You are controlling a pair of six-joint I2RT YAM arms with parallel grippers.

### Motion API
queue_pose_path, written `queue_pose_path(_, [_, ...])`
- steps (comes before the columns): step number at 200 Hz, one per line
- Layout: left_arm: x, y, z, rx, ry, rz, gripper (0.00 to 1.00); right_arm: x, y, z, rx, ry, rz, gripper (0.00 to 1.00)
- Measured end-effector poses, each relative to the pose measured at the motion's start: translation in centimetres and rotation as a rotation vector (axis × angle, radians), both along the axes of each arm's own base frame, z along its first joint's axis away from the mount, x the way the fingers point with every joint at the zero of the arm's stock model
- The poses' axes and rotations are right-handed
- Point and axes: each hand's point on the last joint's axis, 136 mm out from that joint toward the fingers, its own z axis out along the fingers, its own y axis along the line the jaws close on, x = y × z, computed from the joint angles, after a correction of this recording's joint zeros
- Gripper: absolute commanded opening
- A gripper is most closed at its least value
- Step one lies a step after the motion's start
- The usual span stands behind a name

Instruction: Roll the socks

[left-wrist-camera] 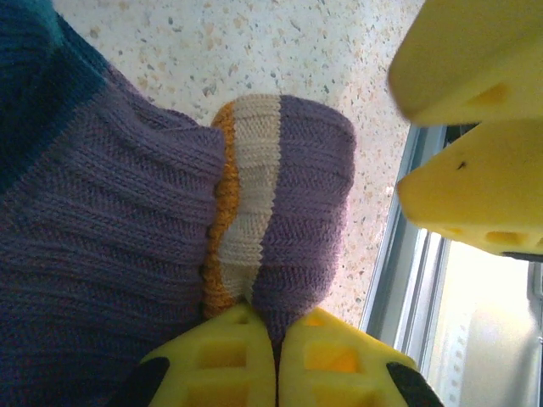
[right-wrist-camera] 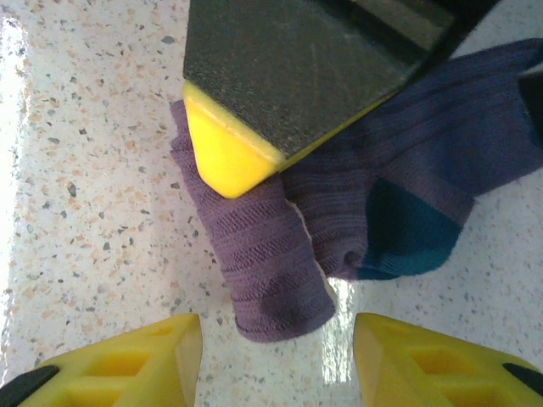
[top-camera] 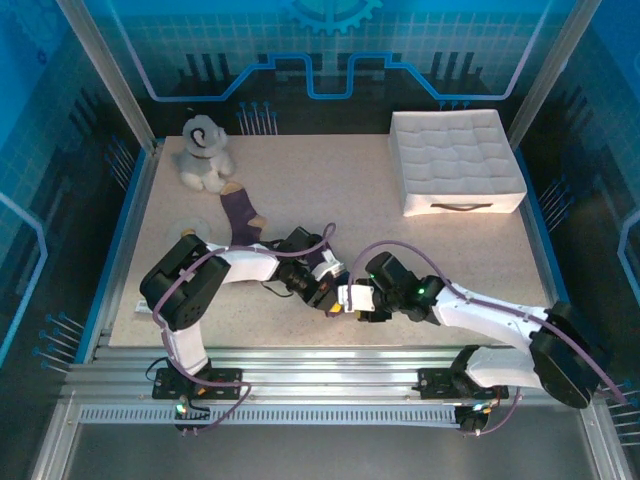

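Speckled stone-look tabletop carries a flat sock near the plush dog. At near centre, the ribbed purple sock, partly rolled into a tube, has its striped cuff pinched by the left gripper; the right gripper gapes astride it.

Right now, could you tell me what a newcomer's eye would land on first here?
At the near middle of the table, the left gripper is shut on the striped cuff of a purple sock, with the right gripper open before it. Farther back, a second sock lies near a plush dog, and a white box sits far right.
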Motion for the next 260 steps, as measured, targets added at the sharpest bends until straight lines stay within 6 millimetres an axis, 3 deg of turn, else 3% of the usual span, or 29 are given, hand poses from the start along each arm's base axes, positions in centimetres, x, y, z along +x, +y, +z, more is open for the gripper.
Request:
queue_pose_path(112, [-0.3, 0.6, 0.0, 0.008, 0.077, 0.015, 0.00, -0.2, 1.4, -3.4, -0.078, 0.052, 0.078, 0.42])
queue_pose_path(139, [-0.3, 0.8, 0.0, 0.009, 0.086, 0.018, 0.00, -0.3, 1.7, -3.6, -0.078, 0.057, 0.078, 0.29])
queue_pose_path(171, [-0.2, 1.1, 0.0, 0.012, 0.099, 0.029, 0.00, -0.1, 2.1, -3.6, -0.083, 0.059, 0.071, 0.00])
queue_pose_path(192, [-0.1, 1.2, 0.0, 0.012, 0.099, 0.034, 0.00, -0.1, 2.2, -3.4, -0.097, 0.079, 0.045, 0.00])
queue_pose_path(260, [1.4, 2.1, 1.5, 0.032, 0.046, 0.113, 0.19, -0.1, 3.0, -3.2, -0.151, 0.250, -0.068, 0.00])
